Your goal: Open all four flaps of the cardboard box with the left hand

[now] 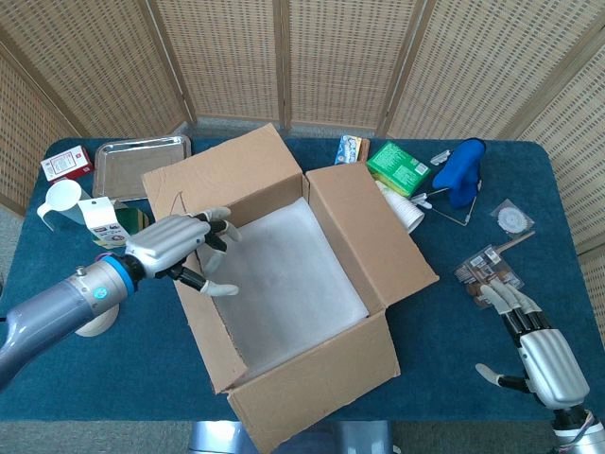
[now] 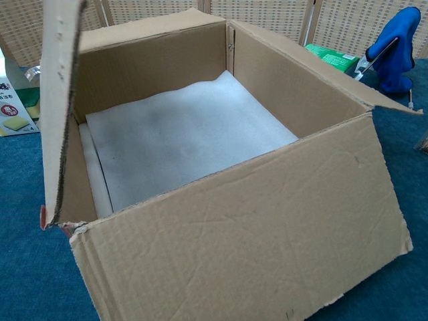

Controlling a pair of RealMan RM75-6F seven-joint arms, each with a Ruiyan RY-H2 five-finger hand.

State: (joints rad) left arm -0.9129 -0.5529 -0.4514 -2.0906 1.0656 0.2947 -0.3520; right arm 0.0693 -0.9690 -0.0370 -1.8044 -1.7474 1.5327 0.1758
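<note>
The cardboard box (image 1: 317, 383) stands mid-table with white foam (image 2: 180, 134) lining its floor. Its back flap (image 1: 227, 170) and right flap (image 1: 373, 232) lean outward, and the front flap (image 2: 247, 234) hangs down outside. The left flap (image 2: 57, 114) stands almost upright, seen edge-on from above. My left hand (image 1: 180, 248) is at that flap's far end, fingers spread over its top edge and holding nothing. The chest view does not show it. My right hand (image 1: 544, 364) hovers open near the table's front right corner, away from the box.
Left of the box are a metal tray (image 1: 142, 156), a box of sponges, a white scoop (image 1: 59, 200) and a red packet (image 1: 66, 165). To the right lie a green box (image 1: 397, 167), a blue mitt (image 1: 461, 170), a disc (image 1: 513, 218) and a brown packet (image 1: 487, 274).
</note>
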